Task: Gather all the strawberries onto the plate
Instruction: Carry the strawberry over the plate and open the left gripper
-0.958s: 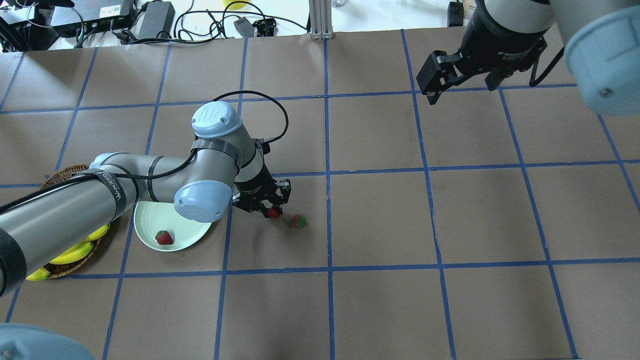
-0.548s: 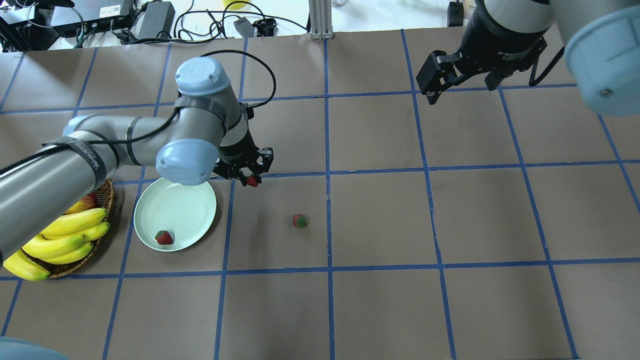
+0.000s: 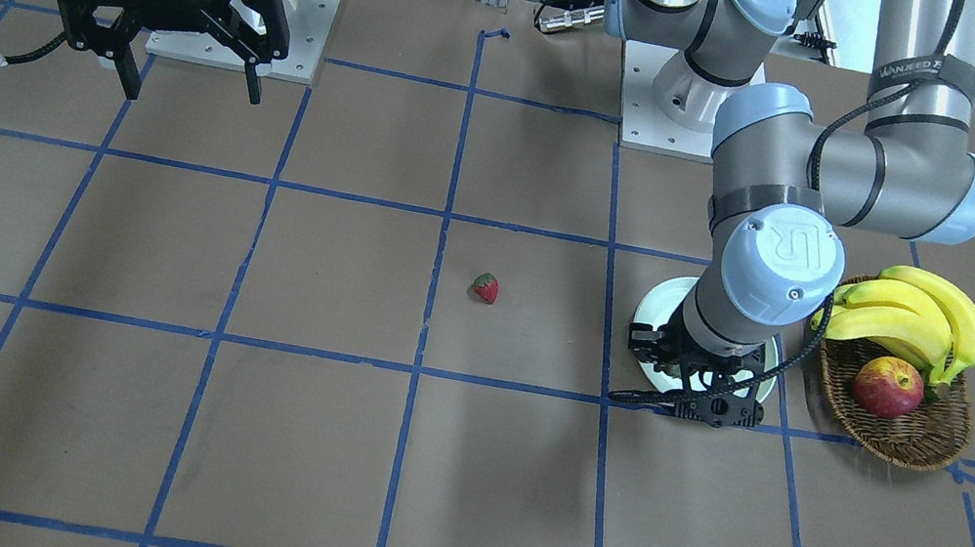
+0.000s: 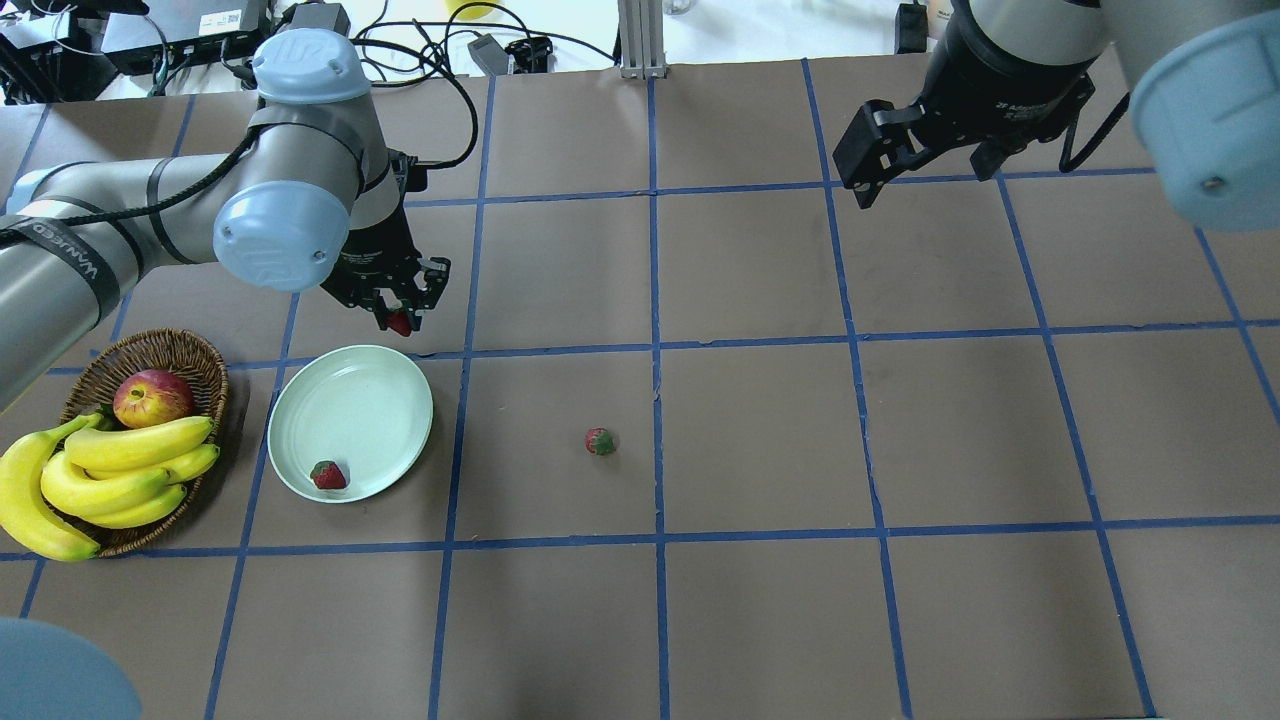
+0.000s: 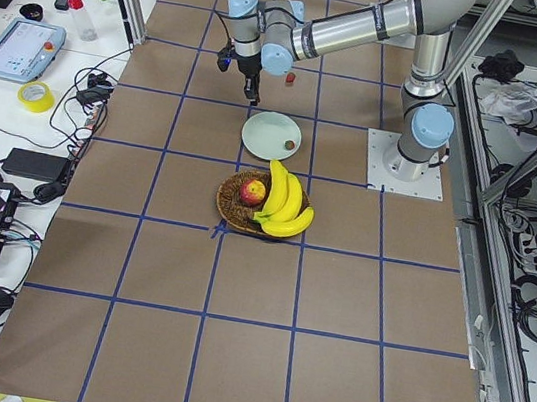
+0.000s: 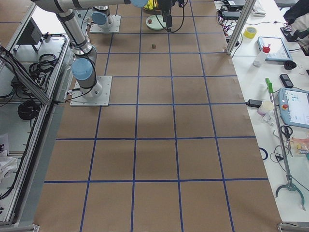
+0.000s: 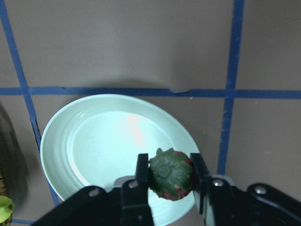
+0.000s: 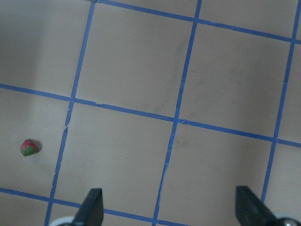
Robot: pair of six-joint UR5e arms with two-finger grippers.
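Left gripper (image 4: 400, 318) had swung farther left in the overhead view than half a second before, jaws pinched narrow on the held strawberry (image 7: 170, 174), green cap facing the wrist camera, raised over the edge of the plate (image 4: 360, 400). Second strawberry (image 4: 328, 474) lay inside the plate near its rim; third strawberry (image 4: 600, 441) sat on the table (image 4: 760, 440), well apart from the plate. Right gripper (image 3: 190, 87) hung raised over the table's other half, jaws wide with nothing between; basket (image 4: 150, 345) with bananas (image 4: 130, 450) and apple (image 4: 152, 397) stood just beside the plate.

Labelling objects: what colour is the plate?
Pale mint green; the round shallow plate shows best in the overhead view.
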